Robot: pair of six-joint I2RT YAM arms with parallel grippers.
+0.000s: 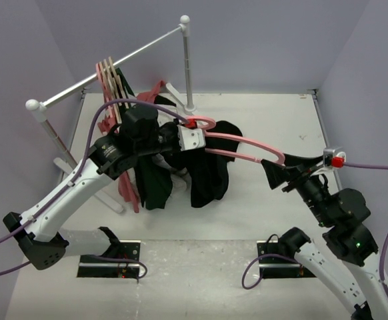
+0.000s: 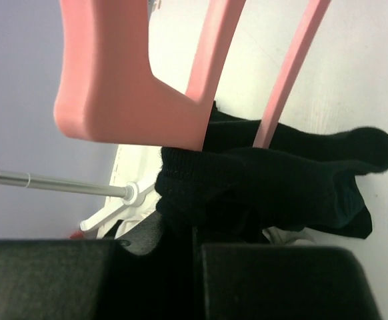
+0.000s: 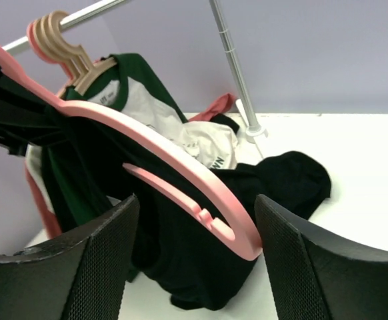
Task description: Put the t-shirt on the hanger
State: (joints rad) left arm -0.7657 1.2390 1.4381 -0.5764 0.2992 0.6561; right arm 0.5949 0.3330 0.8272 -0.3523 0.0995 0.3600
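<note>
Right wrist shows right jaws apart around the hanger [image 3: 237, 233]; top external shows left jaws gripping it.

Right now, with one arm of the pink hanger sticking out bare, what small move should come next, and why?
Probably close the open right claw on the hanger's bare outer arm. The left claw grips the hanger near its hook, but the shirt is bunched at that end and the hanger's outer arm is uncovered.
</note>
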